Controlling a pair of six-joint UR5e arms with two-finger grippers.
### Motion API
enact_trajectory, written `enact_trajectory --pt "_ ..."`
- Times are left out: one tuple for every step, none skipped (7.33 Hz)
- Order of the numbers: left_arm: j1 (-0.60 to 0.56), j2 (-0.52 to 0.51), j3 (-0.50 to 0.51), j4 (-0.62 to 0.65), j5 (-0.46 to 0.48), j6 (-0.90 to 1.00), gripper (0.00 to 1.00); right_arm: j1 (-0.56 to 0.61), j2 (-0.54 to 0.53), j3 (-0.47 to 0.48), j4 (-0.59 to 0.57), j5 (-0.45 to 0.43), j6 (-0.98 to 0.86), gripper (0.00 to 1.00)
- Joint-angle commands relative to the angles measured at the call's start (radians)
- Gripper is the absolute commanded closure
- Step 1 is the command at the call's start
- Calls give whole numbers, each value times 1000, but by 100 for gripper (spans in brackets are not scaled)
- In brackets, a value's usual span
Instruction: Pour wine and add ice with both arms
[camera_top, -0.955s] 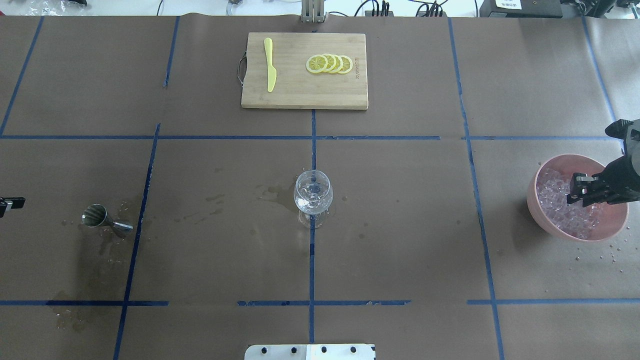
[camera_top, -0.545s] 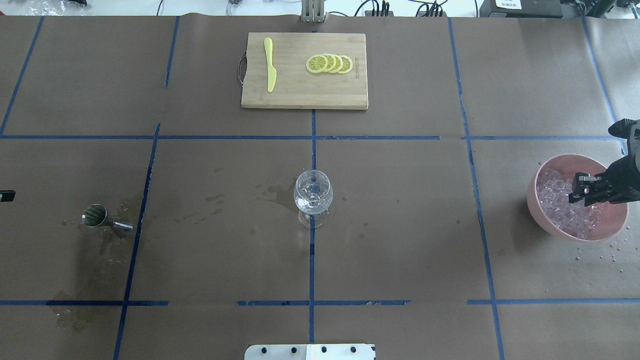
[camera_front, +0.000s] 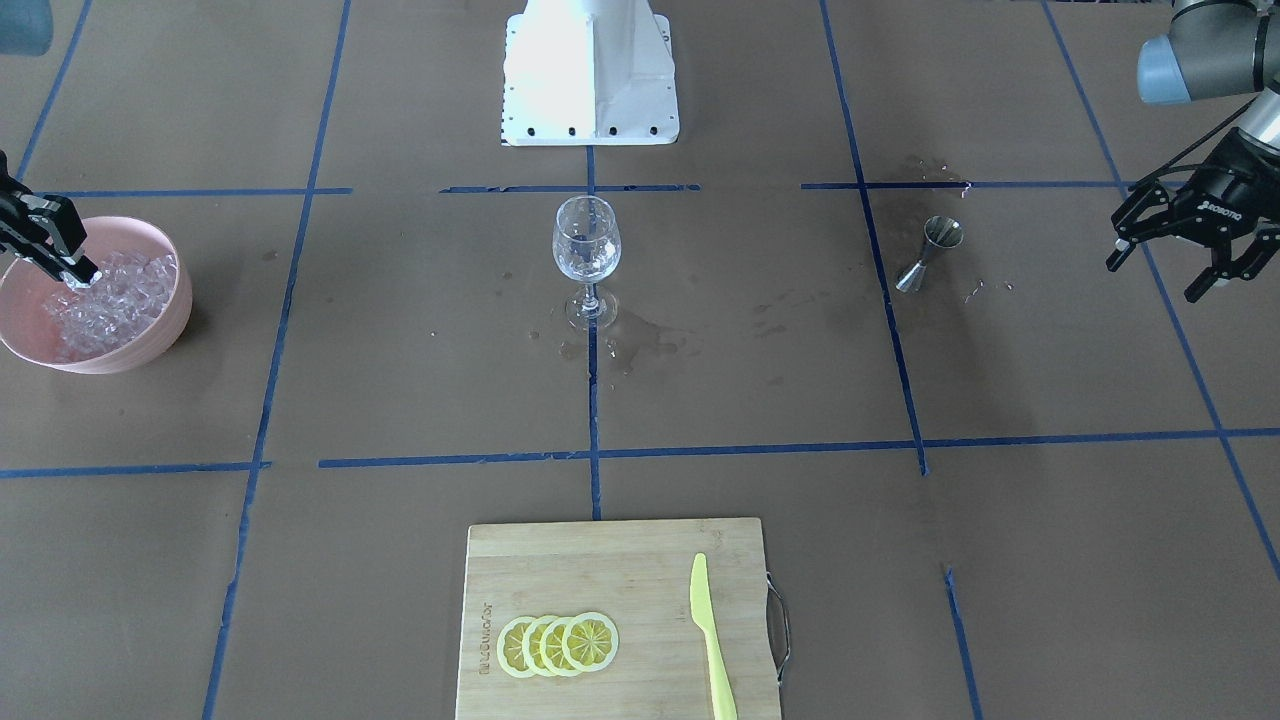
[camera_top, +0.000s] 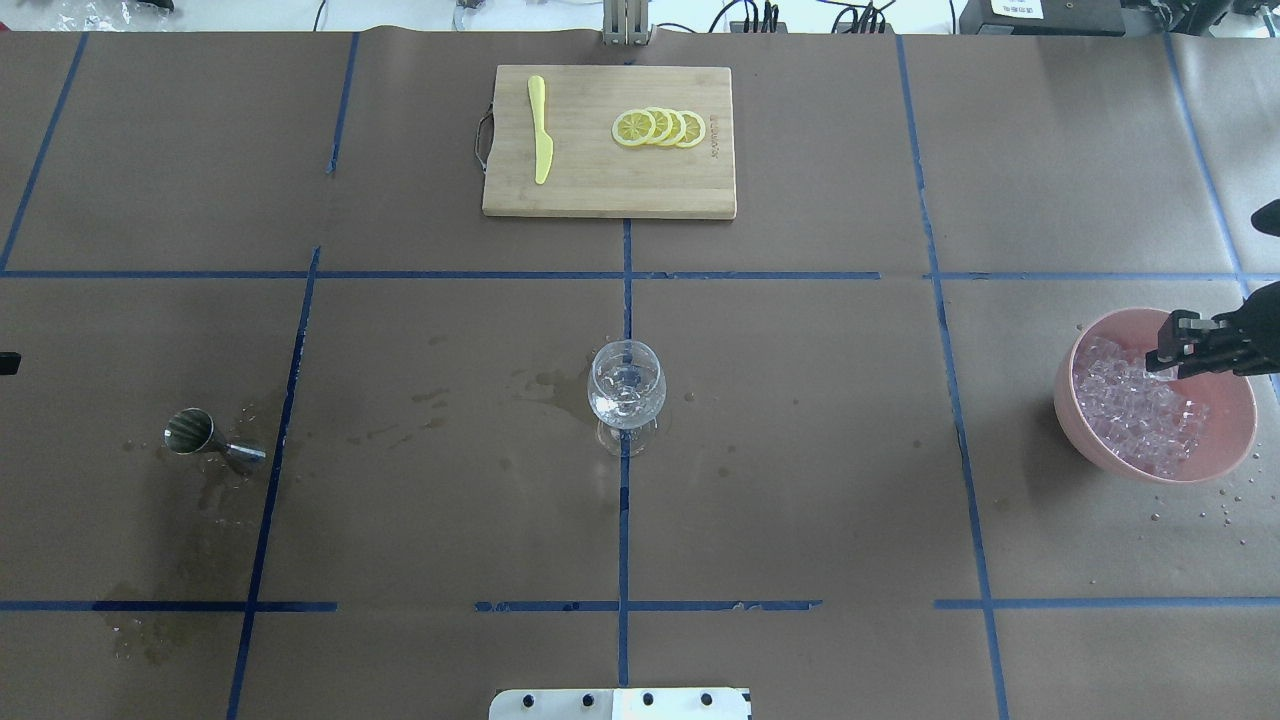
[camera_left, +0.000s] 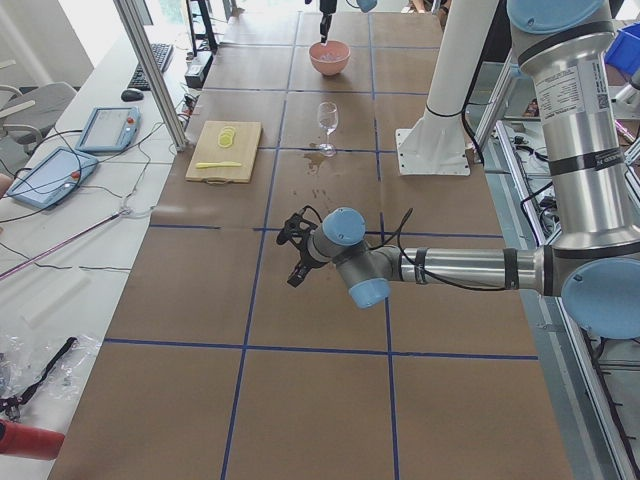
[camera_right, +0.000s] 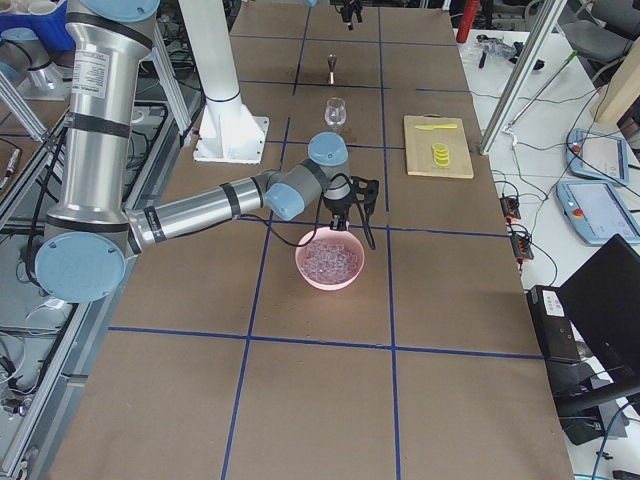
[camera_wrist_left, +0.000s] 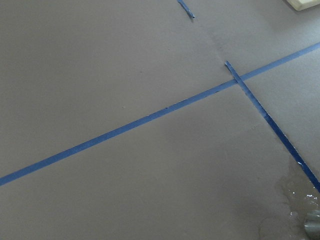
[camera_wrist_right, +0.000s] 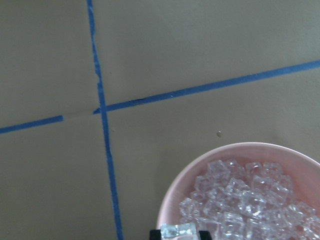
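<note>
My right gripper (camera_top: 1172, 348) hangs over the far side of a pink bowl (camera_top: 1090, 440) filled with ice (camera_top: 1135, 410). In the right wrist view it is shut on one clear ice cube (camera_wrist_right: 179, 231) just above the heap of ice (camera_wrist_right: 245, 200). My left gripper (camera_front: 1152, 280) is open and empty, above bare table beyond the steel jigger (camera_front: 925, 255). The jigger (camera_top: 205, 440) stands upright amid wet stains. A clear stemmed wine glass (camera_top: 626, 385) stands upright at the table's middle. Something clear glints inside it; I cannot tell wine from ice.
A bamboo cutting board (camera_top: 600, 190) at the far middle holds a yellow knife (camera_top: 540, 130) and lemon slices (camera_top: 660, 128). Wet stains (camera_top: 545, 385) lie left of the glass. Droplets (camera_top: 1215, 505) dot the paper beside the bowl. The white pedestal (camera_front: 590, 80) stands at the near edge.
My right gripper has lifted and drawn back toward the bowl's far right rim. My left gripper has withdrawn further off the overhead view's left edge.
</note>
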Motion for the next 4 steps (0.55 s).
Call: enact_trajectory --pt "-97 -181 7 355 -2 173 1 -38 130 19 -3 -6 198 100" --pt "-148 -225 15 463 -11 234 1 -72 179 21 -3 -8 260 100" --pt "-195 -232 38 493 -110 258 1 -103 236 21 -3 -8 348 100" --pt "-252 -232 81 519 -230 258 1 -139 279 29 -5 -14 414 100"
